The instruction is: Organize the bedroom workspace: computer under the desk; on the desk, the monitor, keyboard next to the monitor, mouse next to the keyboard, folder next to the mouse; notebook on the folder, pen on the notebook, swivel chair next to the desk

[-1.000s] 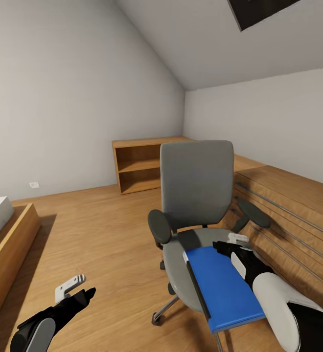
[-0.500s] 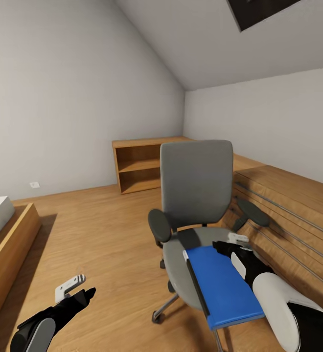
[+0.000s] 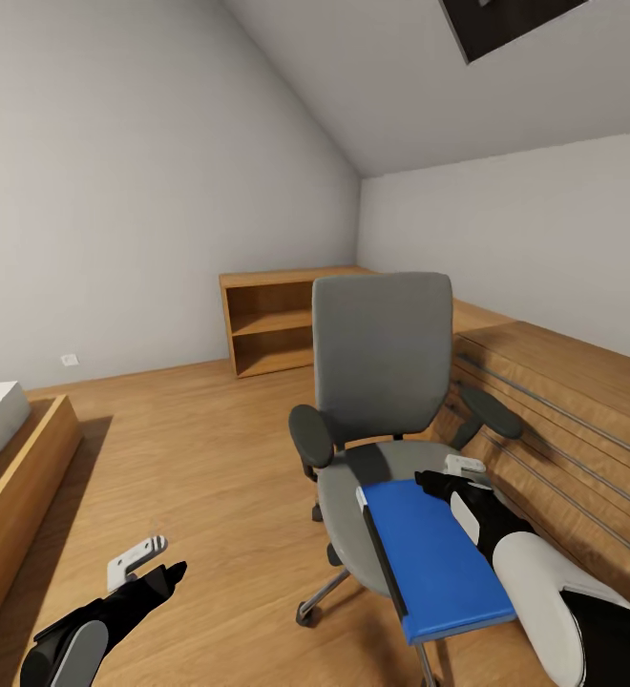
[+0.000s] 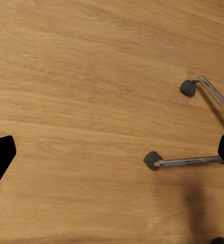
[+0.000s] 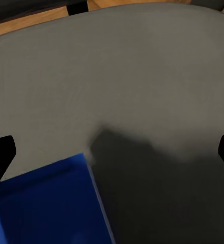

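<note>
The grey swivel chair (image 3: pixel 382 363) stands mid-room, facing me. On its seat lies the blue folder (image 3: pixel 434 563), its near end jutting past the seat's front edge. My right gripper (image 3: pixel 441 480) hovers open at the folder's far right corner, just above the seat. In the right wrist view the gripper (image 5: pixel 112 152) stands wide over the grey seat (image 5: pixel 117 76), with the folder's corner (image 5: pixel 46 203) below and nothing between the fingers. My left gripper (image 3: pixel 157 563) hangs open over the floor left of the chair. In the left wrist view it (image 4: pixel 112 152) looks down at the chair's metal spokes (image 4: pixel 188 161).
A low open wood shelf unit (image 3: pixel 272 324) stands against the far wall. A long wood cabinet with grooved fronts (image 3: pixel 563 420) runs along the right, close behind the chair. A wood bed frame (image 3: pixel 10 477) sits at the left. A skylight (image 3: pixel 515 19) is overhead.
The whole view has shifted very slightly. Both arms, the chair and the folder keep their places.
</note>
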Tool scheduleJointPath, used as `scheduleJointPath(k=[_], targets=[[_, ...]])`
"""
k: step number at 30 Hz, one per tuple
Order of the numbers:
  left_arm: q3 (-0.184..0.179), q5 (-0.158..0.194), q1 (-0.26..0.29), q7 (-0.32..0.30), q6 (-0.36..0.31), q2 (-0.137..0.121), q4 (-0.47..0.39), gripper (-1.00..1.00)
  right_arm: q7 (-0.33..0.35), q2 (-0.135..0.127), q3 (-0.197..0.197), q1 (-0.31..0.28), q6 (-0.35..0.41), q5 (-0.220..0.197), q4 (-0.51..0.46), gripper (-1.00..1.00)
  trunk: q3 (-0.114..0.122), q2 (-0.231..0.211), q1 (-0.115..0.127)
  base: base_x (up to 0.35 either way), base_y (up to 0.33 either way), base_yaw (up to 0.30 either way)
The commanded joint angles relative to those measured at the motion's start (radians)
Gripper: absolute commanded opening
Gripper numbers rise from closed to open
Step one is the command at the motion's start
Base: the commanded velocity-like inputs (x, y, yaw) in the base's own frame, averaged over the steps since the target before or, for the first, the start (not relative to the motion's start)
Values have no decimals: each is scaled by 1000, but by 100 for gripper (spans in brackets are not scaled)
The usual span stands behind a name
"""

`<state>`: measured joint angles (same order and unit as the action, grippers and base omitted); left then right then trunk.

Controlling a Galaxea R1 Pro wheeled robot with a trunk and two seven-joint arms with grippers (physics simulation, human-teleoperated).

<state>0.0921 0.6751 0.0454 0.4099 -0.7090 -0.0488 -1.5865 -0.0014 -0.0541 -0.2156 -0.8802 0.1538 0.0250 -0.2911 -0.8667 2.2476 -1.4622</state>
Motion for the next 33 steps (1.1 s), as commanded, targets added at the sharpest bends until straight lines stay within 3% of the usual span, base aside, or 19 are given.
scheduleJointPath(k=[1, 18, 27, 33], targets=[[0, 11, 1, 9, -3, 0, -1, 100, 0, 0, -4, 0, 6, 3, -2, 100, -1, 0, 0, -1, 0, 0], [-1, 15, 1, 11, -3, 1, 2, 100, 0, 0, -5, 0, 18, -4, -16, 100, -1, 0, 0, 0, 0, 0], [-2, 11, 1, 12, -3, 1, 19, 100, 0, 27, -10, 2, 195, -6, -156, 100, -1, 0, 0, 0, 0, 0], [-3, 13, 1, 13, -3, 2, 21, 100, 0, 37, -10, 3, 212, -7, -180, 100, -1, 0, 0, 0, 0, 0]])
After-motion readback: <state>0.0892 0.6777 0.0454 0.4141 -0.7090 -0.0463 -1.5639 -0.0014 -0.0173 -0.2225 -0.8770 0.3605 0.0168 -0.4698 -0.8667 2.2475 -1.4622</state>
